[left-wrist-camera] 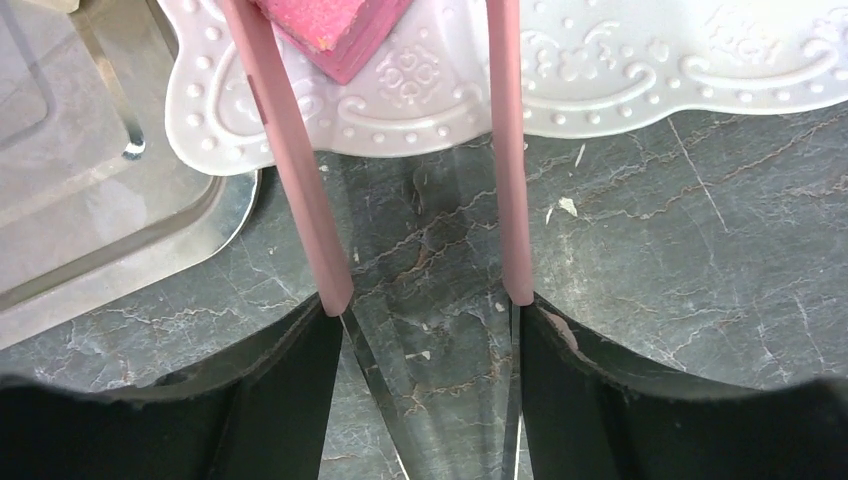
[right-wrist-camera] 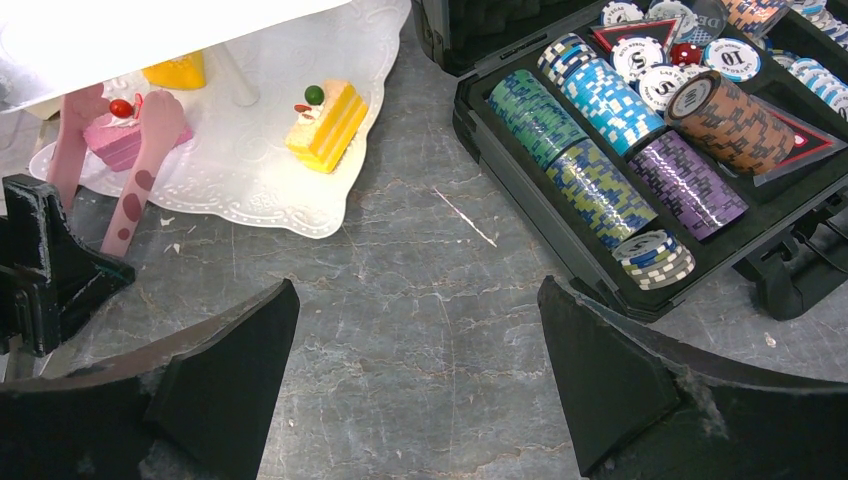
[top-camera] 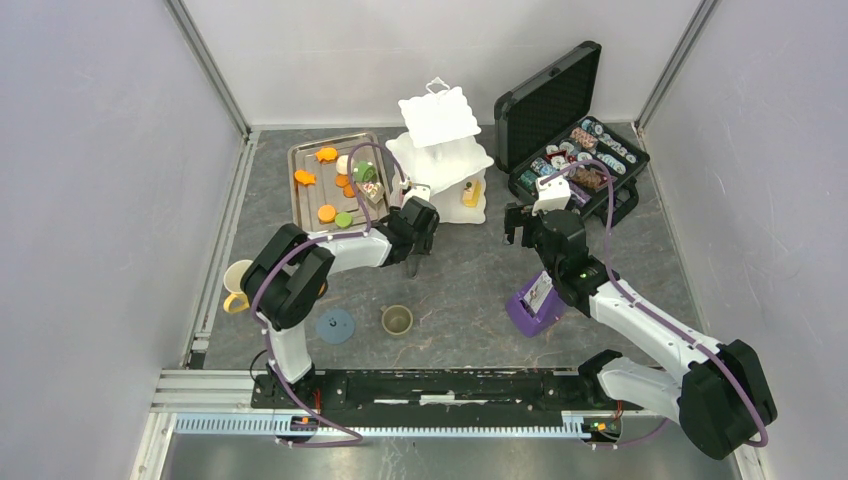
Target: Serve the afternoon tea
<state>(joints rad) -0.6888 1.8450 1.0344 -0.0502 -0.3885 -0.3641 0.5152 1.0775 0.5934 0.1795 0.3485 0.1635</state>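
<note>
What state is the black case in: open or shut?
Open: the lid stands raised behind the case, and rows of chips show inside.

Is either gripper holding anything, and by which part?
The left gripper holds pink tongs. The tongs stand open around the pink cake; the right gripper is empty.

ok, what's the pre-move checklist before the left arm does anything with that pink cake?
1. ok: left pincer holding open tongs, tips flanking the pink cake.
2. ok: pink cake lies on the stand bottom tier.
3. cannot tell: tongs clear of the cake.
4. ok: right pincer open, empty, apart from the chip case.
5. not ok: pastries on the tray, unserved.
6. not ok: olive cup beside the coaster, not on it.
</note>
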